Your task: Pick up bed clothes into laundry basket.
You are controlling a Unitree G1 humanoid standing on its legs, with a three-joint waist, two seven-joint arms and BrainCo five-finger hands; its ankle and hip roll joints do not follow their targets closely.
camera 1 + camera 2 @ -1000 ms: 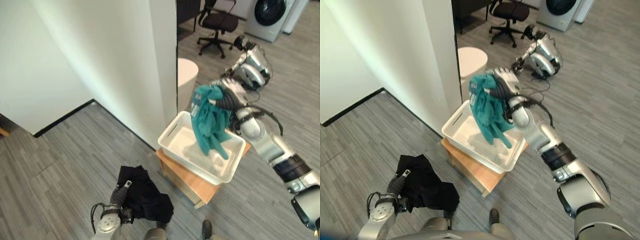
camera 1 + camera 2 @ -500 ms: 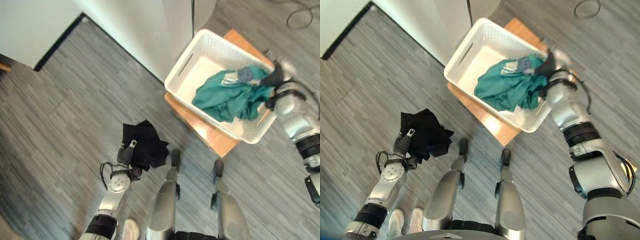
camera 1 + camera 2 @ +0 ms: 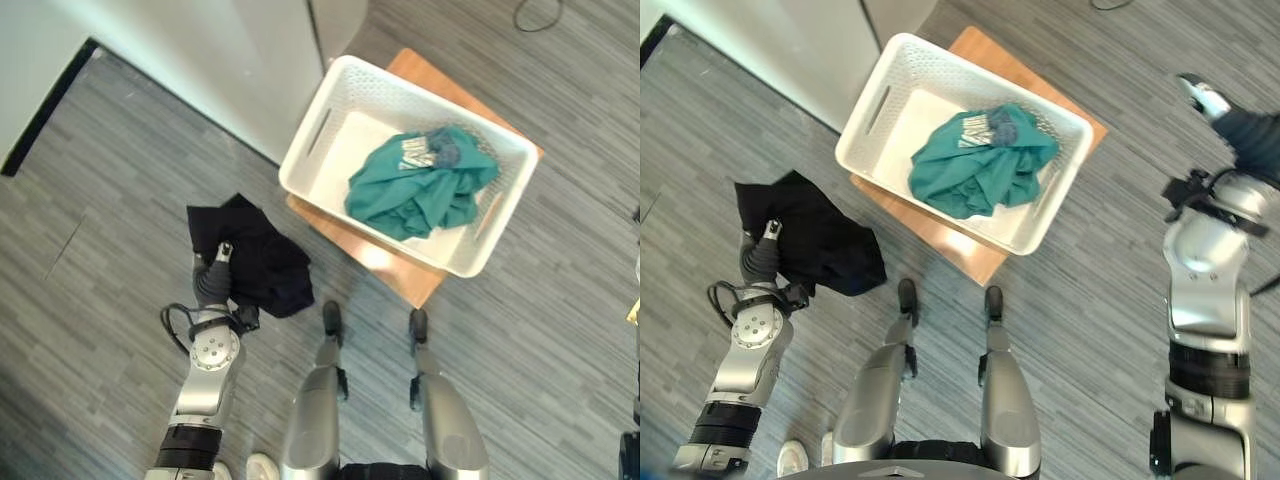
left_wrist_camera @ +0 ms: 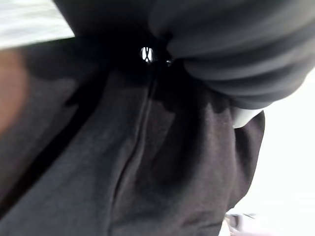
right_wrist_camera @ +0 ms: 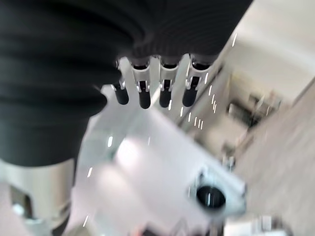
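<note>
A white laundry basket (image 3: 395, 92) stands on a low wooden stand (image 3: 395, 272). A teal garment (image 3: 420, 190) lies crumpled inside it, toward the right end. My left hand (image 3: 212, 283) is low at the left, above the floor, shut on a black garment (image 3: 255, 262) that hangs bunched from it. That dark cloth (image 4: 147, 162) lies close under the hand in the left wrist view. My right hand (image 3: 1250, 138) is raised at the far right, well clear of the basket, with straight fingers (image 5: 145, 93) and nothing in it.
A white wall panel (image 3: 220, 60) runs along the back left, close to the basket's far corner. Grey plank floor (image 3: 90, 250) lies all round the stand. A black cable (image 3: 535, 15) loops on the floor at the top right.
My right hand has let go of the teal garment, which now lies in the basket, and has swung away to the right. The camera has shifted. The left hand still holds the black garment.
</note>
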